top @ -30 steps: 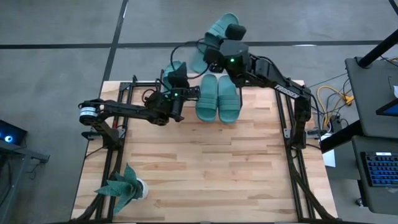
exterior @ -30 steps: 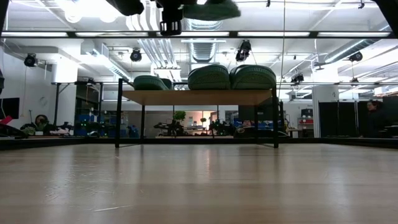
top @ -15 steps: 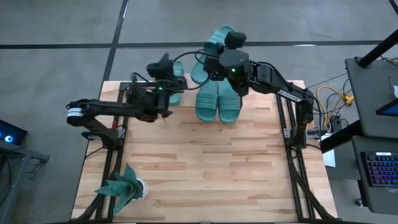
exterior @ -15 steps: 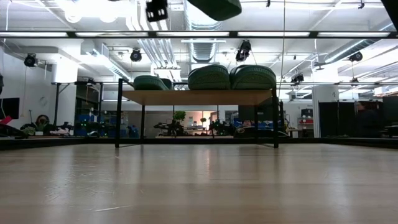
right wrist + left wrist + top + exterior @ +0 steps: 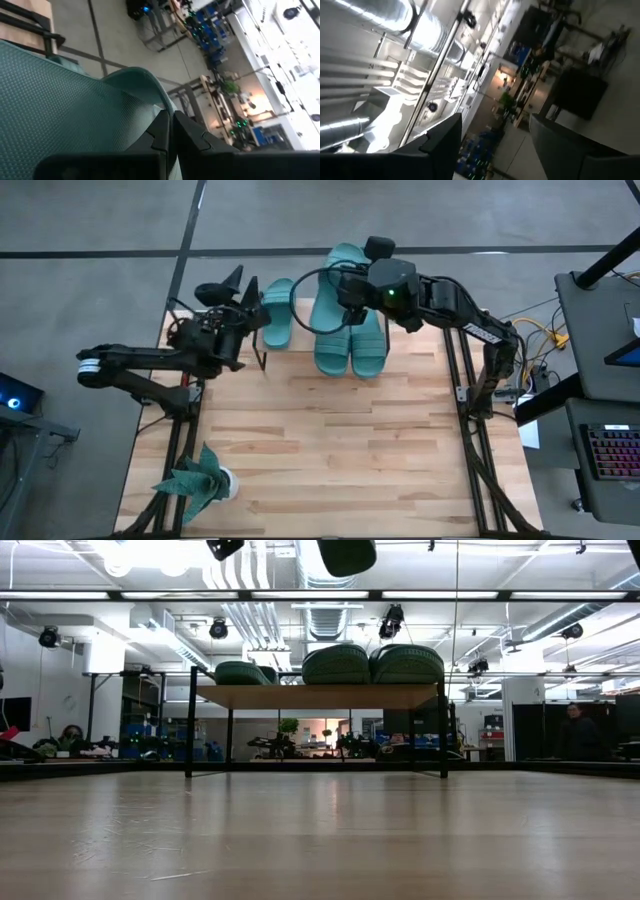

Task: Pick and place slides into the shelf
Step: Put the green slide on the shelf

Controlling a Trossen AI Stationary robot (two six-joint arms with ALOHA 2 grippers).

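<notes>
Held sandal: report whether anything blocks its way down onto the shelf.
Nothing hangs between the sandal in the right pincer and the shelf, but it sits above the pair; the free gap lies beside the lone sandal.

Wooden table (image 5: 330, 450) with potted plant (image 5: 200, 480); shelf (image 5: 315, 696) bearing three teal slides (image 5: 372, 664).

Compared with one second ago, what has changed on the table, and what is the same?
The left tool has opened wider and drawn back to the left. The right tool has swung the slide it holds to lie above the pair. The three shelved slides and the plant did not move.
</notes>
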